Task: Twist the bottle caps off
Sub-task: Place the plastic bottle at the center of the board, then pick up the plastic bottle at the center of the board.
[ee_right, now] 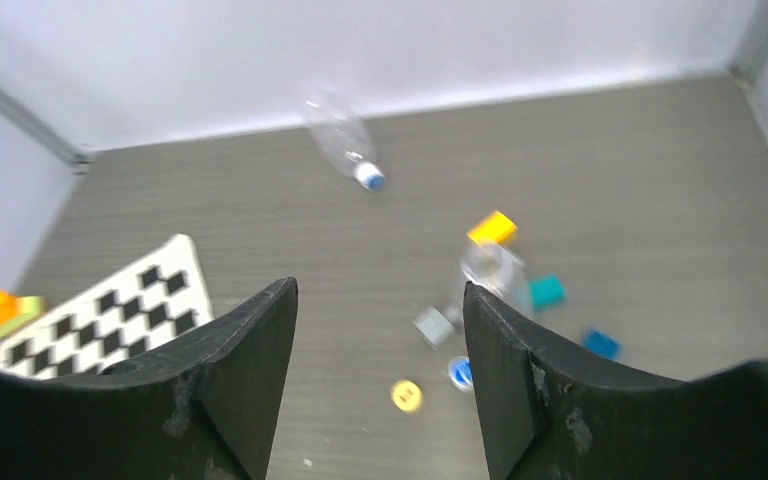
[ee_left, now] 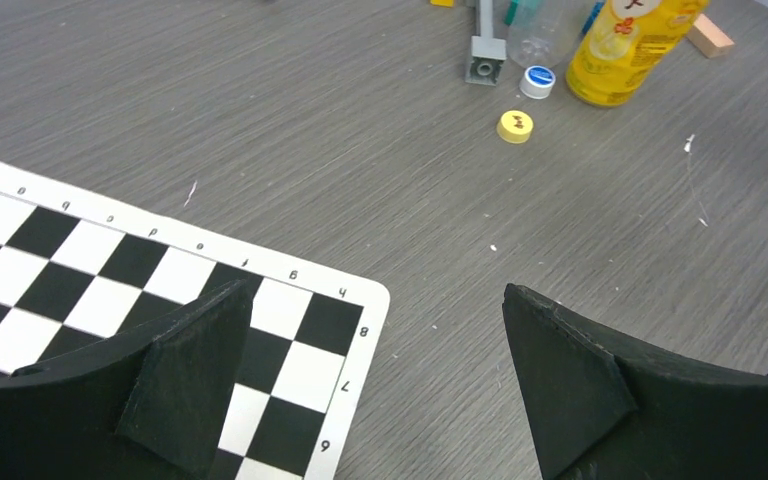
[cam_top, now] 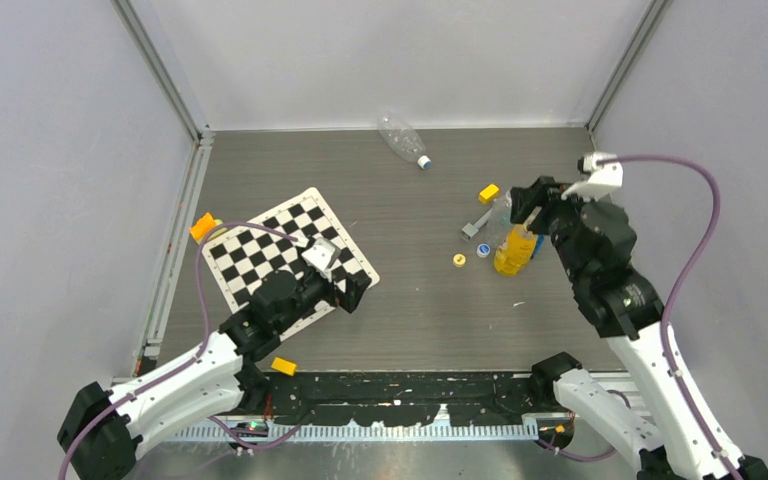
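Two loose bottle caps lie on the table: a yellow cap (cam_top: 458, 260) (ee_left: 514, 126) (ee_right: 407, 396) and a white-blue cap (cam_top: 483, 251) (ee_left: 537, 81) (ee_right: 460, 372). Beside them stand a yellow-orange bottle (cam_top: 514, 251) (ee_left: 625, 45) and a clear bottle (cam_top: 500, 214) (ee_right: 490, 265) with an open mouth. Another clear bottle (cam_top: 400, 134) (ee_right: 337, 132) lies at the back with its cap (cam_top: 424, 162) (ee_right: 369, 178) on. My right gripper (cam_top: 533, 214) (ee_right: 378, 290) hangs open and empty above the standing bottles. My left gripper (cam_top: 350, 290) (ee_left: 375, 380) is wide open and empty over the checkerboard's corner.
A checkerboard mat (cam_top: 285, 250) (ee_left: 80, 270) lies at left. A grey block (cam_top: 475, 225) (ee_left: 487, 60), yellow block (cam_top: 489, 193) (ee_right: 491, 228), teal block (ee_right: 547, 291) and blue block (ee_right: 600, 343) crowd the bottles. Orange pieces (cam_top: 203, 226) sit by the left wall.
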`<state>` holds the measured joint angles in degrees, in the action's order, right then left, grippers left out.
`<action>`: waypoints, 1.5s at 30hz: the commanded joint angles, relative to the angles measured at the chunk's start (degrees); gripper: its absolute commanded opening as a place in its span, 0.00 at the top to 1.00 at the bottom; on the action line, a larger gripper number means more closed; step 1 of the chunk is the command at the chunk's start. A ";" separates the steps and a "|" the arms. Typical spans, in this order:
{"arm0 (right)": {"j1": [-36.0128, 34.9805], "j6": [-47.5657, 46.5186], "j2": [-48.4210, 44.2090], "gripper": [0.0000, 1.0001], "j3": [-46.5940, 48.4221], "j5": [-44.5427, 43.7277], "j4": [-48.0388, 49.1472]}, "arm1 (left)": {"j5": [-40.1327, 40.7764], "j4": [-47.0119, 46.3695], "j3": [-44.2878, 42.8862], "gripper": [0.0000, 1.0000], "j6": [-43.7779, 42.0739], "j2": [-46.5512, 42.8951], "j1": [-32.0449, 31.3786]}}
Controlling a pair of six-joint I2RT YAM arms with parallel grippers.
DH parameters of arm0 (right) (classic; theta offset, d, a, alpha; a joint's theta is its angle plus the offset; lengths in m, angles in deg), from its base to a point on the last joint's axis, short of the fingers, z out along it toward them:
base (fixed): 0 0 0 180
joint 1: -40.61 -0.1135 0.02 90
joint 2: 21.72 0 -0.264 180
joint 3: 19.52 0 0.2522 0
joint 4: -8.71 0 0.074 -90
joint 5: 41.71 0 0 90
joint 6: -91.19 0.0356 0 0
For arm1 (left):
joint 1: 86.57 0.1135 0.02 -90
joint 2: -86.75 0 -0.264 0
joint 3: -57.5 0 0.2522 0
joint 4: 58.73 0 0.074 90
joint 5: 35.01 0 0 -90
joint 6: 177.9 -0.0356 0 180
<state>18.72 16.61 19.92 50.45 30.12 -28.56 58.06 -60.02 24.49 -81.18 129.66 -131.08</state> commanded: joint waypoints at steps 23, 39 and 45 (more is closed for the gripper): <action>-4.68 -5.17 93.63 0.27 77.19 6.14 -13.66 | 10.63 -0.85 1.08 0.00 3.22 -1.99 0.04; -0.53 -8.32 112.24 0.24 92.93 13.29 -6.01 | 10.34 -3.59 0.71 0.00 2.69 3.08 0.04; -0.44 -9.00 114.17 0.31 93.40 16.20 -5.11 | 10.75 -3.28 0.92 0.00 2.07 2.83 0.04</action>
<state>18.59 8.87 134.72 141.04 43.43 -36.65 67.66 -59.84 25.78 -78.89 132.81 -131.08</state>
